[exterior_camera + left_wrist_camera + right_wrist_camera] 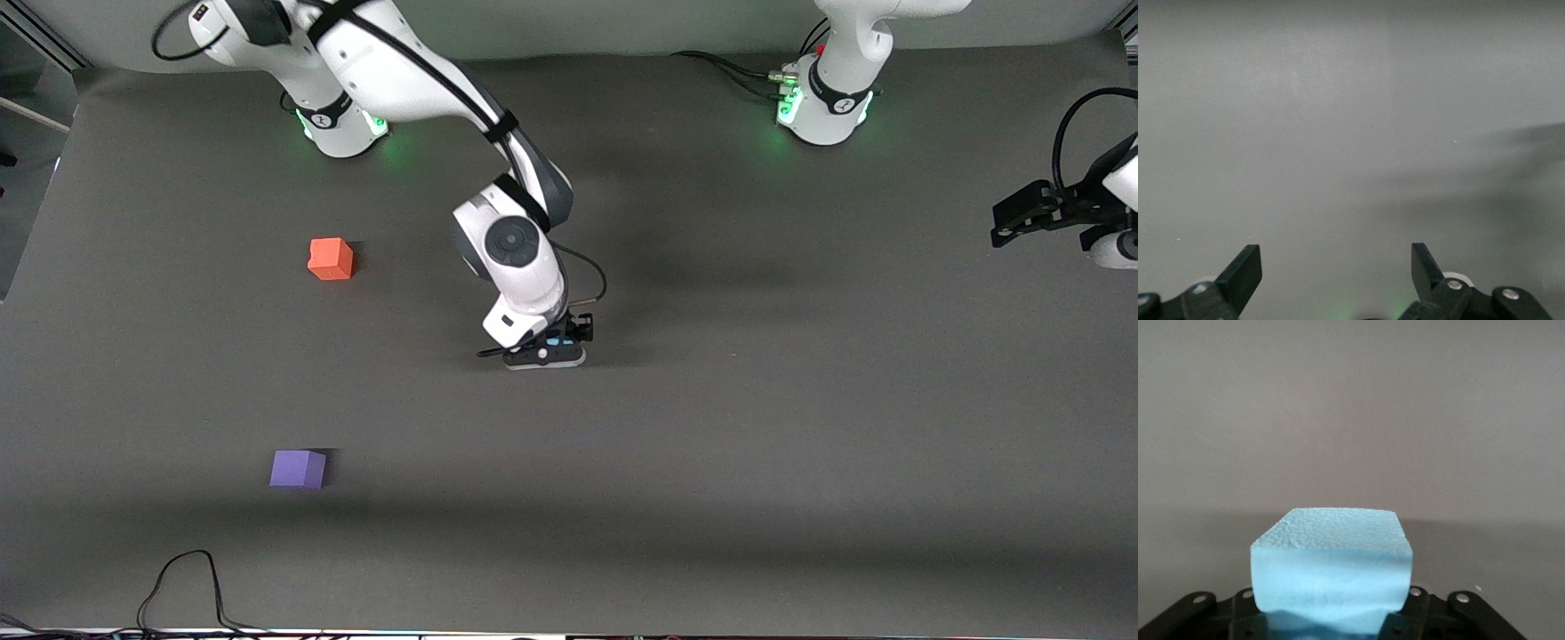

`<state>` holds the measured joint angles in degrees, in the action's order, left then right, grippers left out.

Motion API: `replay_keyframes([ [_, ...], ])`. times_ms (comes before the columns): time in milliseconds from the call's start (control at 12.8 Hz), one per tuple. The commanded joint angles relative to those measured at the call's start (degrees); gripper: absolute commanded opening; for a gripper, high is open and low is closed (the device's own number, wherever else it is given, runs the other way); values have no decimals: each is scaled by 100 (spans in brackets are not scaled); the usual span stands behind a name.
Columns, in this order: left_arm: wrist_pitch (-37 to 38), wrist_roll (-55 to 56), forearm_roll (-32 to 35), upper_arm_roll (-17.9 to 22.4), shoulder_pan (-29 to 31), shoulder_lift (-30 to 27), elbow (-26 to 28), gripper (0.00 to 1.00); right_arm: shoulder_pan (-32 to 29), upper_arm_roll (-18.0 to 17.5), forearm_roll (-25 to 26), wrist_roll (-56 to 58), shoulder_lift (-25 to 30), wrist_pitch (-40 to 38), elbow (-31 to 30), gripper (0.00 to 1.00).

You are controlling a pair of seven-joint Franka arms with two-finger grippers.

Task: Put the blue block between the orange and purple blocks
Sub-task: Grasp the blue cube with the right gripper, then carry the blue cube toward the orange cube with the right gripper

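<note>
The blue block [1331, 567], a light sky-blue cube, sits between the jaws of my right gripper [1331, 617], which press against both of its sides. In the front view the right gripper [544, 354] is down at the table's middle, and only a sliver of the blue block [556, 340] shows in it. The orange block [331, 259] lies toward the right arm's end of the table. The purple block [298, 468] lies nearer to the front camera than the orange one. My left gripper [1012, 222] waits open and empty at the left arm's end, and it also shows in the left wrist view [1337, 267].
The grey table mat [711, 444] is bare between the orange and purple blocks. A black cable [182, 587] loops at the table edge nearest the front camera, near the purple block. The arm bases [827, 107] stand along the top edge.
</note>
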<state>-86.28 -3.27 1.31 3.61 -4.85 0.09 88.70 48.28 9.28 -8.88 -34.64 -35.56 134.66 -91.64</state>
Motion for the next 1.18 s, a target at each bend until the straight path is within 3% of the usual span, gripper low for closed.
replay_keyframes([
  [0, -100, 116, -35, -26, -25, -97, 113, 100, -229, 82, 10, 202, 1031, -1209, 258, 29],
  [157, -108, 107, -43, -35, -16, -88, 113, 100, -528, 91, -25, 404, 1305, -2237, 925, 29],
  [314, -143, 107, -166, -44, 2, -88, 121, 100, -731, 135, 9, 685, 1664, -2943, 1079, 29],
  [471, -144, 107, -175, -192, 168, -88, 122, 100, -776, 485, 27, 1289, 2252, -3173, 572, 29],
  [627, -161, 107, -166, -202, 178, -88, 139, 100, -767, 950, 36, 2079, 3033, -3174, -402, 29],
  [784, -187, 98, -158, -194, 177, -88, 157, 100, -767, 1651, 88, 3124, 3650, -3183, -1247, 29],
  [941, -196, 98, -149, -194, 177, -88, 166, 100, -758, 2277, 630, 3777, 4090, -3183, -1759, 29],
  [1098, -240, 98, -140, -194, 177, -88, 218, 100, -758, 2612, 906, 3964, 4171, -3157, -1918, 29],
])
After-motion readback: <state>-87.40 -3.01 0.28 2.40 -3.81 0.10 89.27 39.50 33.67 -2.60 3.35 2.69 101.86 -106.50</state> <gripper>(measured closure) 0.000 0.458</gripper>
